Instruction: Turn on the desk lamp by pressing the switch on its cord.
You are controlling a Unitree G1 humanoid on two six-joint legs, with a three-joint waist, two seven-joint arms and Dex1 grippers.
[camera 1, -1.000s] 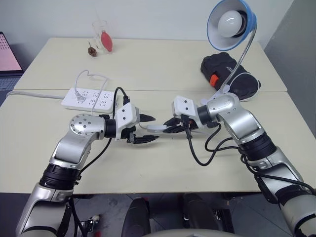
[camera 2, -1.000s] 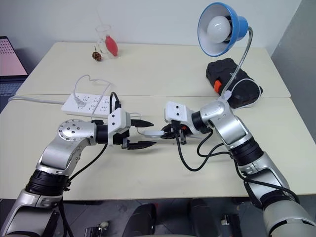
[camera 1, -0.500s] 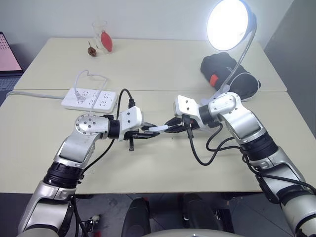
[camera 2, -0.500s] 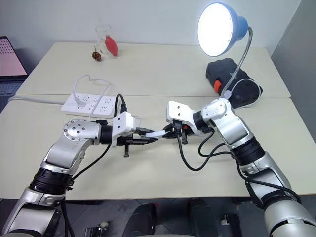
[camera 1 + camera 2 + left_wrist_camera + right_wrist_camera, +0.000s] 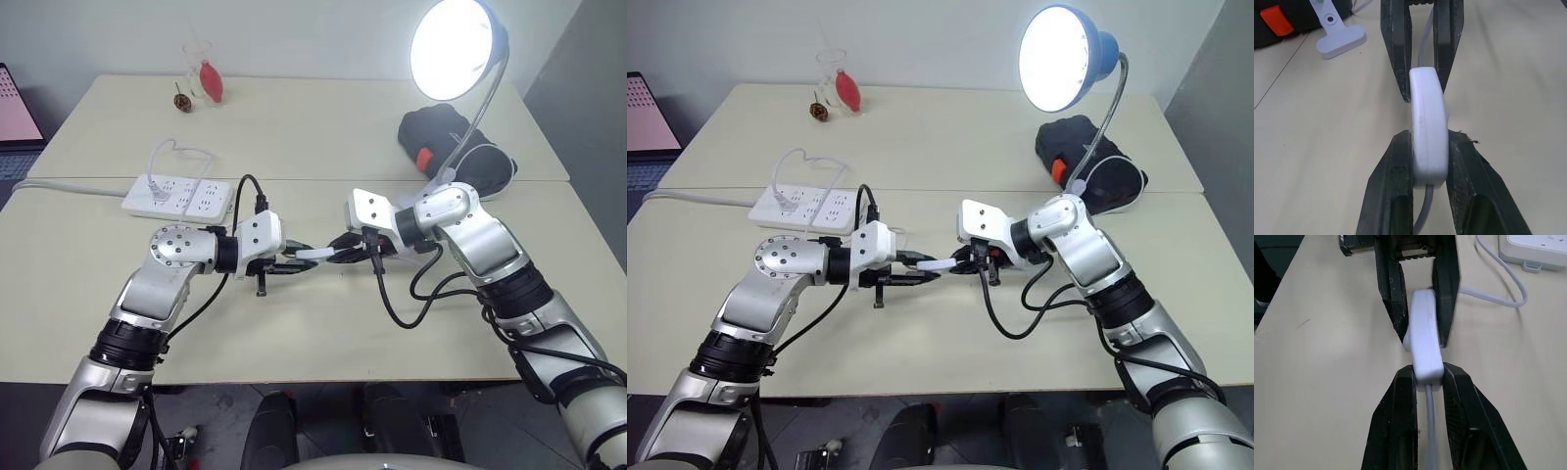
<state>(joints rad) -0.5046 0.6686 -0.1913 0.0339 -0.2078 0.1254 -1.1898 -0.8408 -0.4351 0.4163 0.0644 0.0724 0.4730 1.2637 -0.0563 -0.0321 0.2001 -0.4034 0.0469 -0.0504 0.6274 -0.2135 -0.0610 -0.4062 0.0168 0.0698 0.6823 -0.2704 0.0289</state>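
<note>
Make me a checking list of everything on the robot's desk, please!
Surface: two pale tables pushed together.
Job's things: desk lamp lit; switch on its cord, lifted off the table.
Clutter: black bag, glass holding something red, small brown thing.
Grippers: left gripper and right gripper each clamp an end of the switch.
Cables: power strip with a white plug in it; black cables on both arms.
Surroundings: grey wall; a screen at the left edge.
</note>
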